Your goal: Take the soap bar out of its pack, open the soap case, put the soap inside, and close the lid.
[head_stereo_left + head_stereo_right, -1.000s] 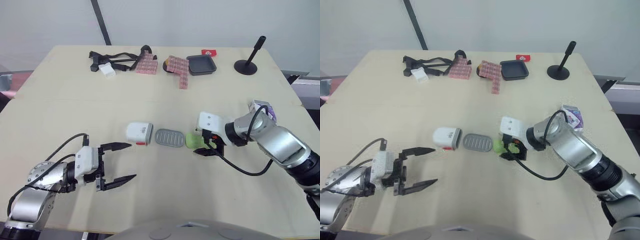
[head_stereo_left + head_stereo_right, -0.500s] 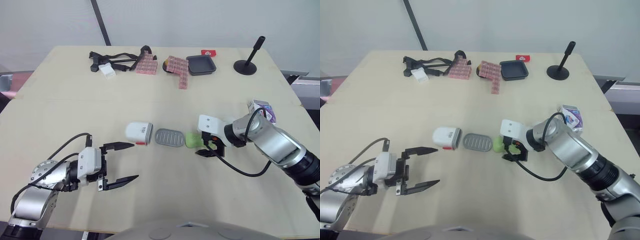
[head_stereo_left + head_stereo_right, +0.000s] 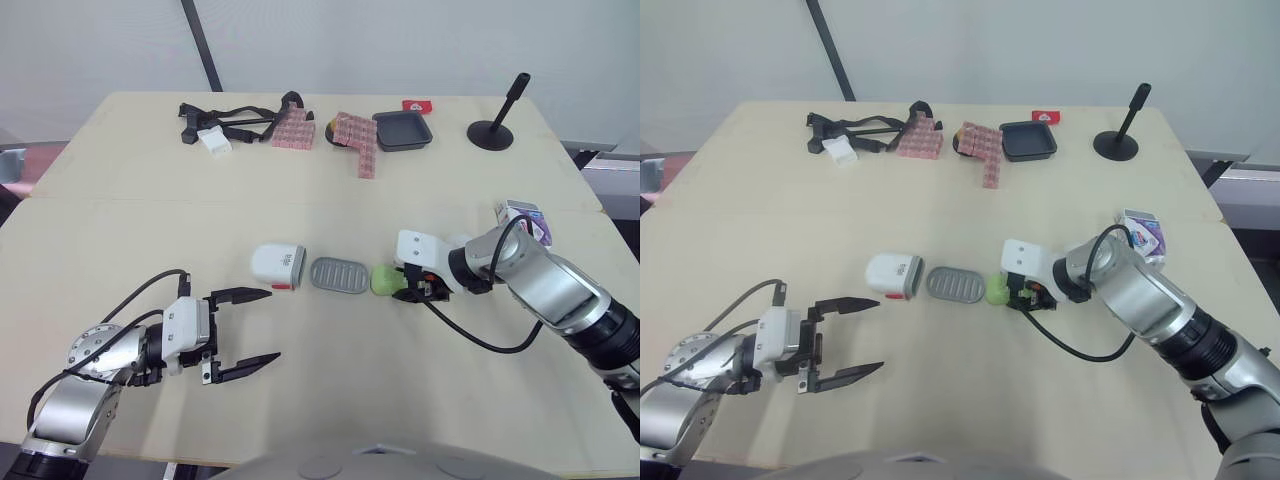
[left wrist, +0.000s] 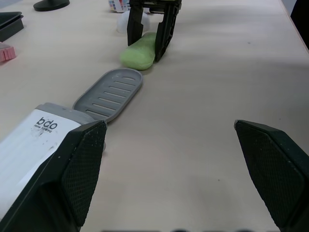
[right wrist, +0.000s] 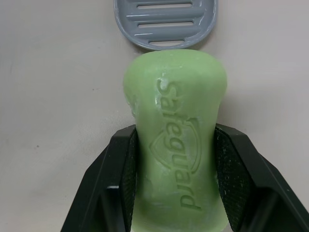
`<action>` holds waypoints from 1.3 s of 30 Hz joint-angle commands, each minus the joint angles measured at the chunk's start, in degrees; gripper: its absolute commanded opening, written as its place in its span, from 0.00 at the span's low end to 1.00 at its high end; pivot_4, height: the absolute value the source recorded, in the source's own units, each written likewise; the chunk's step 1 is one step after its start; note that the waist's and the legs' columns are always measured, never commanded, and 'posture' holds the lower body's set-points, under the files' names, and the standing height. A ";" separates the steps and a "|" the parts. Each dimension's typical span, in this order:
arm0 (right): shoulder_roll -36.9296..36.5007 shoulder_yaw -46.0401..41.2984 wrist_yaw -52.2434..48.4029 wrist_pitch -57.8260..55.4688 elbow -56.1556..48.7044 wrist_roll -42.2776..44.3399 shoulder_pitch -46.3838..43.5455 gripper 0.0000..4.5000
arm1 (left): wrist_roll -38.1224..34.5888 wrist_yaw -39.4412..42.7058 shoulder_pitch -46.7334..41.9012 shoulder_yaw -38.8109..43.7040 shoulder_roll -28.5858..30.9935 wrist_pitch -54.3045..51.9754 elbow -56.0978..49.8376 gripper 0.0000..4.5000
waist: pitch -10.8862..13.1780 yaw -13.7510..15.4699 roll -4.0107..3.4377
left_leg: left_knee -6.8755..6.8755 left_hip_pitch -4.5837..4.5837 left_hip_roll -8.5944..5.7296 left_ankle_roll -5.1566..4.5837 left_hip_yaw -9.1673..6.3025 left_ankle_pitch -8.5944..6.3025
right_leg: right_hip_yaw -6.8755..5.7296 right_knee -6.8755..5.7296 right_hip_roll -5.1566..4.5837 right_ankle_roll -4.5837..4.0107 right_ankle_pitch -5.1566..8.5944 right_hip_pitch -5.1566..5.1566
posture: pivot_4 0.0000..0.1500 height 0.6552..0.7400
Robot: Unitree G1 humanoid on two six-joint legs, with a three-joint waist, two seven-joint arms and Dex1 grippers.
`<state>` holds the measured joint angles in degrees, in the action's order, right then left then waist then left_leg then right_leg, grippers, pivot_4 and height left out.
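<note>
Green soap point(image 5: 176, 140), grey ribbed tray point(image 5: 165, 21), white case point(image 3: 278, 264)

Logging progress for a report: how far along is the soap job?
Done: the soap bar is out of its pack, and the grey tray lies outside its white cover, open. In hand: the right end effector grips the bar beside the tray. Left: set it in, close the cover.

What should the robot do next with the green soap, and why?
Probably lift the soap a little and carry it over the grey tray. The right gripper is shut on the soap's sides, the soap lies on the table just beside the tray's end, and the tray sits open with nothing in it.
</note>
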<state>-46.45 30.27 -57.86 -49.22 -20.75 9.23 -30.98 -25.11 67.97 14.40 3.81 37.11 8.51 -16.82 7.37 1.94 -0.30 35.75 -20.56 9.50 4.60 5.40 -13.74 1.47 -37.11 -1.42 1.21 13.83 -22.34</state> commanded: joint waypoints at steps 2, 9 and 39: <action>-0.84 -2.84 -1.98 1.10 -0.83 0.54 -2.75 0.39 | -0.62 -0.88 -0.44 0.70 0.54 0.13 -1.66 1.00 | 0.00 -0.03 0.00 | 0.00 0.00 0.00 0.00 0.00 0.00 | 0.00 -0.01 0.00 0.00 0.00 -0.01 | 1.00 0.97; 2.61 -4.09 -3.76 -3.23 -3.79 4.05 -10.54 0.39 | -0.23 -2.03 -1.37 1.67 0.70 0.73 -0.41 1.00 | 0.00 -0.28 0.00 | 0.00 0.00 0.01 0.01 0.01 0.01 | 0.02 -0.07 0.04 0.00 0.00 -0.02 | 1.00 0.97; 18.99 11.61 6.92 -17.77 3.29 0.63 -21.71 0.39 | 0.93 -7.14 -3.15 1.54 -0.68 1.06 1.41 1.00 | -0.02 0.50 0.03 | 0.01 0.05 -0.02 0.21 0.01 0.08 | -0.03 -0.13 0.13 0.01 -0.01 -0.17 | 1.00 0.97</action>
<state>-27.54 42.37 -51.27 -67.00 -16.56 9.76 -51.42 -24.05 61.21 11.13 4.56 36.45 8.68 -14.10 7.35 2.44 -0.28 35.76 -20.51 9.48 4.81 5.41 -13.66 1.44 -37.24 -1.29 1.21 13.82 -22.50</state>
